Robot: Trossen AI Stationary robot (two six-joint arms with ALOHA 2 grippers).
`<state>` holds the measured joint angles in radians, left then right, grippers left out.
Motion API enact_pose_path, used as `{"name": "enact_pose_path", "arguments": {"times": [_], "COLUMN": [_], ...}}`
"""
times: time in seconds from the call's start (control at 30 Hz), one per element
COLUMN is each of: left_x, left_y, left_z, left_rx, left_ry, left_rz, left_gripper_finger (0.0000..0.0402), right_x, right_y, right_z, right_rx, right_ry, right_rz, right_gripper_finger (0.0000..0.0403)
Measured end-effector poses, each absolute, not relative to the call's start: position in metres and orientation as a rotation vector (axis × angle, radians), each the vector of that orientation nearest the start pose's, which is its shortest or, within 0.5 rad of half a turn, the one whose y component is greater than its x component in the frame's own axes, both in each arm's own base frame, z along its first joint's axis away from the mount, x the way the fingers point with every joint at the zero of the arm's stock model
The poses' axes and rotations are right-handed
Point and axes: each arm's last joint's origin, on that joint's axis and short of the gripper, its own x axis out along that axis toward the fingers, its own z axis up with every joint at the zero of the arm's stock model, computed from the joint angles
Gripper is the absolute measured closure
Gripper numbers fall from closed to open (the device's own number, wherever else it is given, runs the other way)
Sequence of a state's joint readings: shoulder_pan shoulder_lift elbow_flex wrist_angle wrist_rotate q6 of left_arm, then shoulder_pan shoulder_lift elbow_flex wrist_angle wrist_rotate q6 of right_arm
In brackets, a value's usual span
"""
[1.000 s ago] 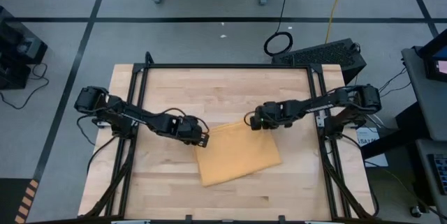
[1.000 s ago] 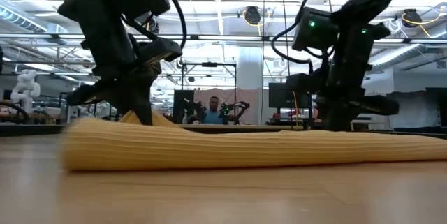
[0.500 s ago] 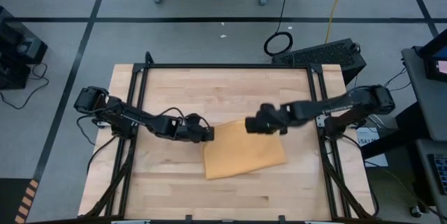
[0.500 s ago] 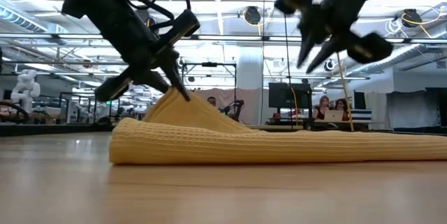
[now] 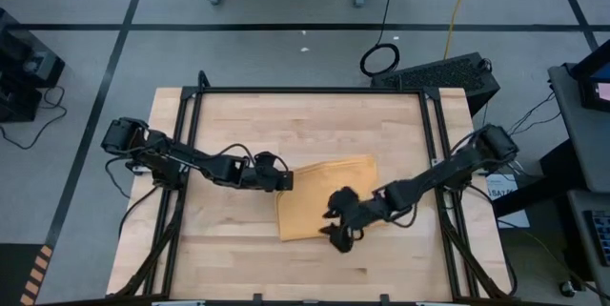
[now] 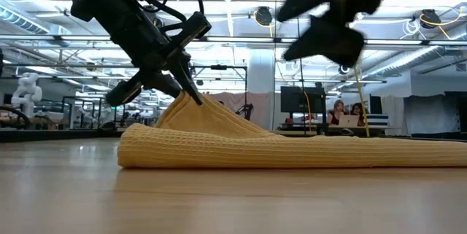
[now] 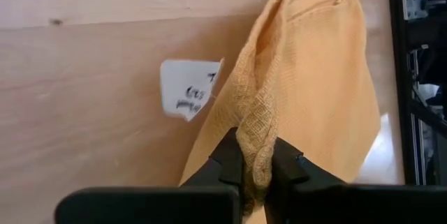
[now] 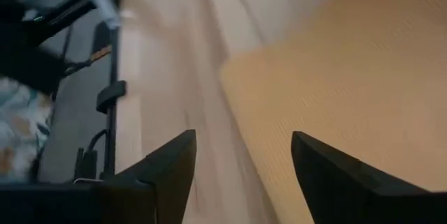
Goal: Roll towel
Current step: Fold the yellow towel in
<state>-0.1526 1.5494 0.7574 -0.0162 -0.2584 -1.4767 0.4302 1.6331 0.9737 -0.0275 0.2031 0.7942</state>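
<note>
Now the left gripper (image 5: 284,181) pinches a raised corner of the towel (image 5: 329,192) lying mid-table, while the right gripper (image 5: 335,233), fingers spread and empty, hovers at its near edge. Judging by this, the right should clamp a matching corner so both arms roll evenly.

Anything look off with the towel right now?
The towel lies skewed to the table edges. The left claw has one corner pinched up into a peak; the rest lies flat, unrolled. The right claw hangs open, empty.
</note>
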Motion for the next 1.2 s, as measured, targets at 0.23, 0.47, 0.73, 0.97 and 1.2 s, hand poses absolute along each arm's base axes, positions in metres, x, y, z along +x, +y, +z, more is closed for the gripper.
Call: {"name": "enact_pose_path", "arguments": {"times": [0.23, 0.47, 0.73, 0.97, 1.2], "left_x": [0.293, 0.294, 0.294, 0.294, 0.295], "left_y": [-0.037, -0.037, -0.037, -0.037, -0.037], "left_z": [0.166, 0.166, 0.167, 0.167, 0.168], "left_rx": [-1.232, -1.233, -1.234, -1.236, -1.240], "left_ry": [0.550, 0.542, 0.540, 0.535, 0.526], "left_rz": [0.647, 0.648, 0.647, 0.645, 0.637], "left_gripper_finger": [0.0380, 0.0380, 0.0380, 0.0380, 0.0380], "right_x": [0.349, 0.392, 0.409, 0.420, 0.420], "right_y": [0.157, 0.167, 0.149, 0.133, 0.137], "right_z": [0.173, 0.165, 0.142, 0.126, 0.115], "right_rx": [0.279, 0.071, 0.072, 0.089, 0.105], "right_ry": [0.653, 0.615, 0.682, 0.674, 0.702], "right_rz": [0.121, 0.217, 0.246, 0.233, 0.227], "right_gripper_finger": [0.0176, 0.0172, 0.0180, 0.0181, 0.0181]}}
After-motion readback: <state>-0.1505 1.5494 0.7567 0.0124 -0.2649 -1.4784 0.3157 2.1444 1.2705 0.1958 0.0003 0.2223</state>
